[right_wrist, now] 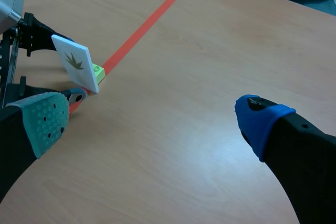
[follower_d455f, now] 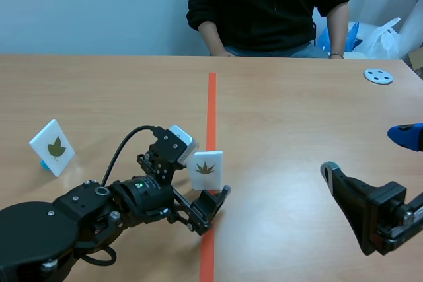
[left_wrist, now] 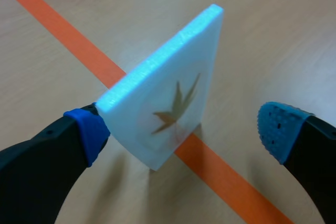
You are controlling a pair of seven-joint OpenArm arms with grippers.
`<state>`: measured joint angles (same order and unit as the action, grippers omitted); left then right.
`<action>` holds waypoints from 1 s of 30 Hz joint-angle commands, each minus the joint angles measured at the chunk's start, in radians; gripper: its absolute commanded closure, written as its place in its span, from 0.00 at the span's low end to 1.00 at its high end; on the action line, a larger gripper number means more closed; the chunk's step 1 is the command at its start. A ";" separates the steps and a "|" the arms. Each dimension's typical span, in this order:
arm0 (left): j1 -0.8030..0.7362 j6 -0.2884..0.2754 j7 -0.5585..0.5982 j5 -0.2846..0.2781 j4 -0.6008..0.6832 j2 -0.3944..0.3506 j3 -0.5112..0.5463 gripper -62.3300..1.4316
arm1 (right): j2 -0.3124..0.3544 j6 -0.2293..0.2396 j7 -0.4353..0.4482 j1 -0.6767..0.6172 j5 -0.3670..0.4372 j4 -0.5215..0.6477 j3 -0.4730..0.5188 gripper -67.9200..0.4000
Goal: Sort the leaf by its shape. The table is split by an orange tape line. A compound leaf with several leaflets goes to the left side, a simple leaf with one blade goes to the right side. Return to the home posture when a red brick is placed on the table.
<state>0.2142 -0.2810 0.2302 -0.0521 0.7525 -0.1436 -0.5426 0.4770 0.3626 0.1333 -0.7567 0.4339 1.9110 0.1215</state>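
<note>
Two white leaf cards [follower_d455f: 205, 170] [follower_d455f: 52, 147], one grey round disc [follower_d455f: 378, 76], one small green block [right_wrist: 97, 70] and one person [follower_d455f: 264, 4] show.

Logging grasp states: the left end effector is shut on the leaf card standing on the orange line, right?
No. The left end effector is open around the leaf card standing on the orange line; the left wrist view shows one pad clear of it.

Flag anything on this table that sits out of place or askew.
The spiky-leaf card stands right on the orange tape line, on neither side, between the left arm's open jaws, with one pad touching its edge. Nothing else stands out.
</note>
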 commanded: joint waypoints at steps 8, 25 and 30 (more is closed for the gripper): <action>0.008 0.005 0.021 -0.006 0.030 -0.004 0.011 0.39 | 0.010 0.000 0.015 0.012 0.007 0.014 0.002 0.00; 0.004 0.005 0.035 -0.007 0.032 -0.004 0.012 0.87 | 0.010 0.000 0.015 0.011 0.007 0.014 0.002 0.00; -0.026 -0.004 -0.027 -0.020 0.114 -0.015 0.013 0.91 | 0.010 0.000 0.015 0.012 0.007 0.014 0.002 0.00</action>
<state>0.1932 -0.2821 0.1955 -0.0570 0.8120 -0.1562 -0.5362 0.4770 0.3626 0.1333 -0.7567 0.4339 1.9110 0.1215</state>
